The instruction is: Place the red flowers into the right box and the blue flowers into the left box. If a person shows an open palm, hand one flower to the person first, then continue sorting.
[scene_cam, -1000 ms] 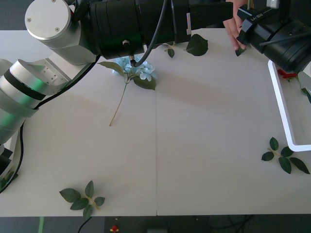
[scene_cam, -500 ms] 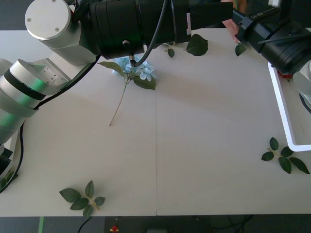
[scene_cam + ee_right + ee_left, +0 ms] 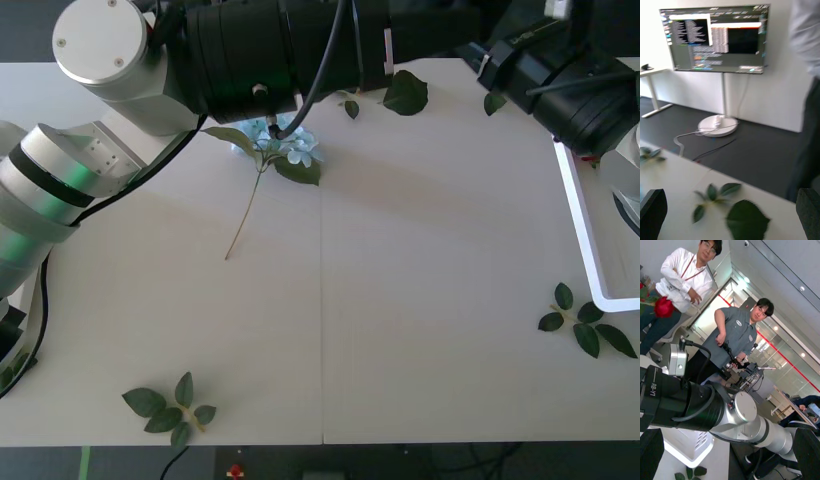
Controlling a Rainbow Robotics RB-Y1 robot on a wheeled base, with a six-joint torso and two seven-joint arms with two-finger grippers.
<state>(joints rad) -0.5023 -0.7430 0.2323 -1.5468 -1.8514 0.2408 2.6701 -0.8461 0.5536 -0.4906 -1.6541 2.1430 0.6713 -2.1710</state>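
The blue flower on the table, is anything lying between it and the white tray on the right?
Nothing visible blocks it. The blue flower lies at the far left-centre, partly under the left arm; the table between it and the white tray is bare. Loose leaves sit nearer, beside the tray's corner.

black-and-silver arms, black cables

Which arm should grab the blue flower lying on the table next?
Left, probably. The left arm passes right above the blue flower, while the right arm is far off, over by the right box.
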